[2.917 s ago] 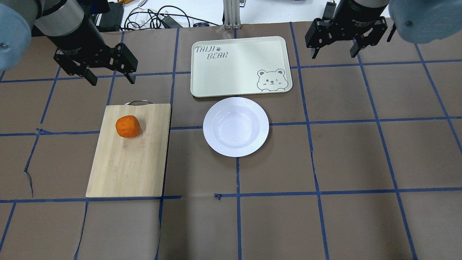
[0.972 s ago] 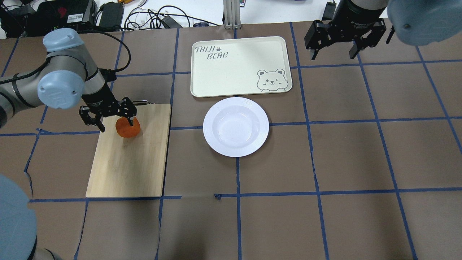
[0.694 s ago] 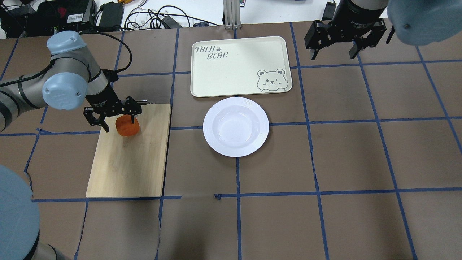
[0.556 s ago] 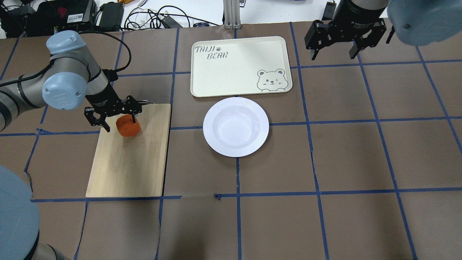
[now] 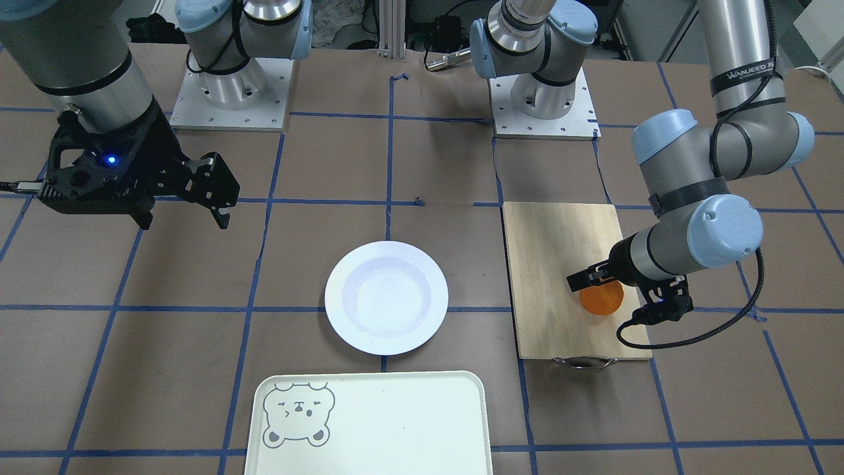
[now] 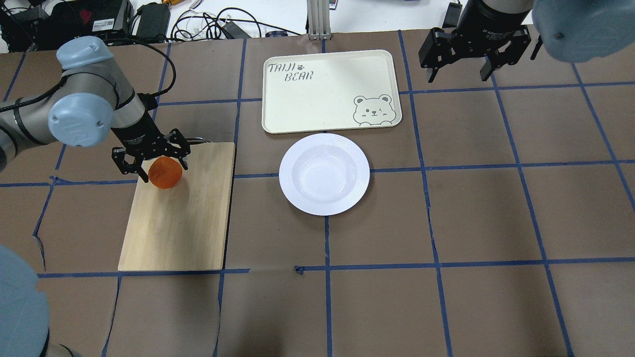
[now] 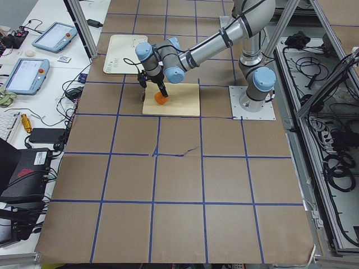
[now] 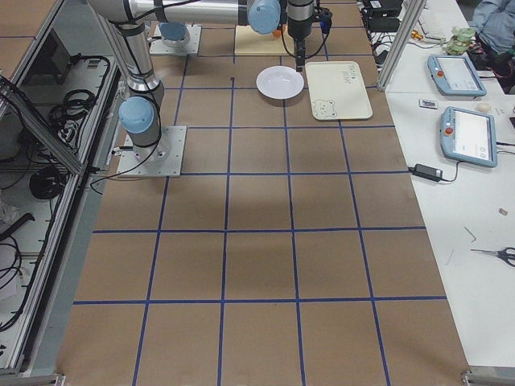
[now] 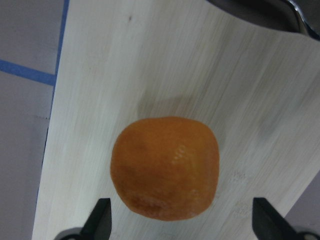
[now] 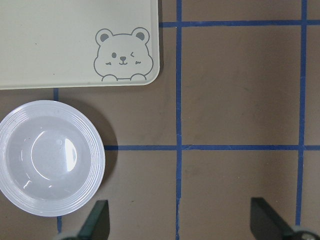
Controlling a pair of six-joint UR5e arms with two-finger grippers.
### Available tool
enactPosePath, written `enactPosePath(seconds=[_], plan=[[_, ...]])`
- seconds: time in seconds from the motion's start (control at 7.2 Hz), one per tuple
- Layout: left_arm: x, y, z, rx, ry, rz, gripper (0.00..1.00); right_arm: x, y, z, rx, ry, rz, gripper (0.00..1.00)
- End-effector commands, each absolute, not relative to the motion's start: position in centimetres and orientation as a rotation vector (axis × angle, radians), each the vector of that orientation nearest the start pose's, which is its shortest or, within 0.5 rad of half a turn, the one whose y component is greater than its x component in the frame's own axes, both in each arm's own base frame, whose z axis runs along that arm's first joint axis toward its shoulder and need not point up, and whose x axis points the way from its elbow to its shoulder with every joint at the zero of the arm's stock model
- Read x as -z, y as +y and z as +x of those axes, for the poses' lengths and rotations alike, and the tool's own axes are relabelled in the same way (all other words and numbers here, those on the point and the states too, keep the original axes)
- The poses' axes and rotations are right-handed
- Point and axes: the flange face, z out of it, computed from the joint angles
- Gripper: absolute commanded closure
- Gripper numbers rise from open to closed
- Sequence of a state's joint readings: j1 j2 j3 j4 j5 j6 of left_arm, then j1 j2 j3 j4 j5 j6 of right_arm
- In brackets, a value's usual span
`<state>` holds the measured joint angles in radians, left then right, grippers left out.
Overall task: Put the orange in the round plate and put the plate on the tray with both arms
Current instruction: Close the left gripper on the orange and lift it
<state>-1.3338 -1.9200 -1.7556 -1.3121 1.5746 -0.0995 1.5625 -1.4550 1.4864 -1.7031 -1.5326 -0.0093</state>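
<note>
The orange lies on the far end of a wooden cutting board. My left gripper is lowered over it, open, one finger on each side. In the left wrist view the orange fills the middle, and both fingertips stand apart from it, the left one closer. The white round plate sits empty mid-table, just in front of the bear tray. My right gripper hangs open and empty, high beside the tray's right end.
The cutting board's metal handle points away from me. Cables and electronics lie beyond the table's far edge. Blue tape lines cross the brown table cover.
The left arm has come down from the back and put its open fingers around the orange. Over the last second the orange has shifted a little to the left on the board. The right arm stays still.
</note>
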Motion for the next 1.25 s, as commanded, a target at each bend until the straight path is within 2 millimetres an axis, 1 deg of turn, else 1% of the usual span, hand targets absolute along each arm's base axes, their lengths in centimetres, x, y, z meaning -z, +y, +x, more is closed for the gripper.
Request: enactPosePath(seconds=[0.0,0.28,0.56,0.69,0.83,0.97,1.11], plan=[[-22.6,-57.0,0.2,-0.463,3.081,-0.499,0.00,-48.3,-55.2,13.3,0.155,3.100,-0.005,0.00],[-21.8,-57.4,0.3,-0.475,3.082,-0.496,0.00,-48.2,-55.1,13.3,0.150,3.100,-0.003,0.00],[-20.3,-58.5,0.5,-0.408,3.088,-0.495,0.00,-48.2,-55.1,13.3,0.148,3.100,-0.003,0.00],[-19.9,-59.1,0.6,-0.360,3.098,-0.498,0.00,-48.2,-55.1,13.2,0.148,3.101,0.000,0.00],[-19.7,-59.1,0.6,-0.362,3.100,-0.501,0.00,-48.1,-55.2,13.2,0.143,3.102,0.000,0.00],[-19.8,-59.1,0.5,-0.362,3.099,-0.526,0.50,-47.8,-55.0,13.2,0.139,3.101,0.000,0.00],[-20.1,-59.0,0.5,-0.366,3.096,-0.533,0.85,-47.5,-55.0,13.0,0.132,3.101,0.002,0.00]])
